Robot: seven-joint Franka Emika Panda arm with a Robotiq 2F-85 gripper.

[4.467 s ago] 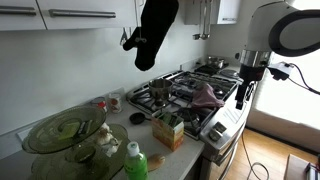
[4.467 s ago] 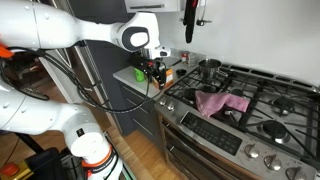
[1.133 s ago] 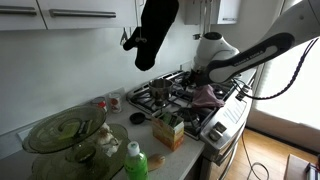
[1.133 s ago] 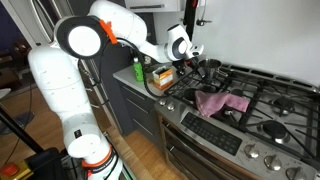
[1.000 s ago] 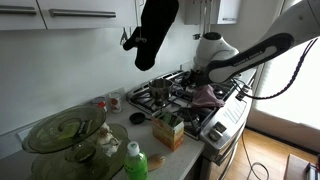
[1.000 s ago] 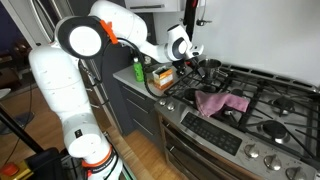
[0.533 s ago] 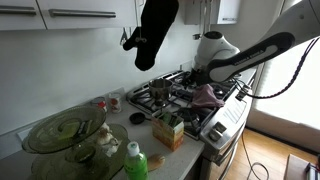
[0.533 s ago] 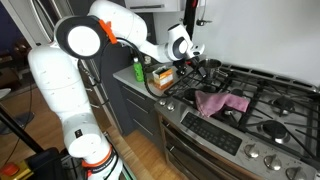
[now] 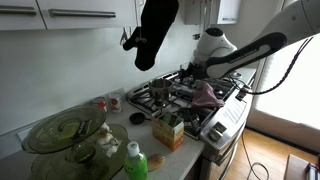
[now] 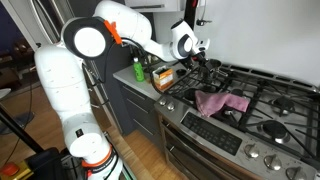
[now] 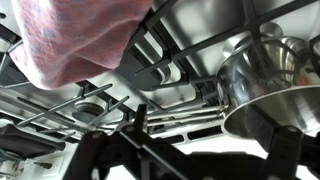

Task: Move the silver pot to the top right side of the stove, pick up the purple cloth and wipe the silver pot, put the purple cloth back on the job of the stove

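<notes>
The silver pot (image 10: 209,69) stands on the stove's back left burner and fills the right of the wrist view (image 11: 272,82). In an exterior view the arm partly hides it. The purple cloth (image 10: 222,102) lies crumpled on the grates in the middle of the stove. It also shows in an exterior view (image 9: 205,96) and at the top left of the wrist view (image 11: 80,35). My gripper (image 10: 196,63) hovers over the grates just beside the pot, open and empty. Its dark fingers frame the bottom of the wrist view (image 11: 210,155).
The stove (image 10: 270,125) has black grates and front knobs. A box (image 9: 168,131), a green bottle (image 9: 136,162) and glass bowls (image 9: 62,132) stand on the counter. A black oven mitt (image 9: 155,30) hangs overhead. A bottle and box (image 10: 169,78) stand beside the stove.
Over the last seconds the arm swung in from the room to the stove. In the last half second the gripper shifted toward the pot. Pot and cloth have not moved.
</notes>
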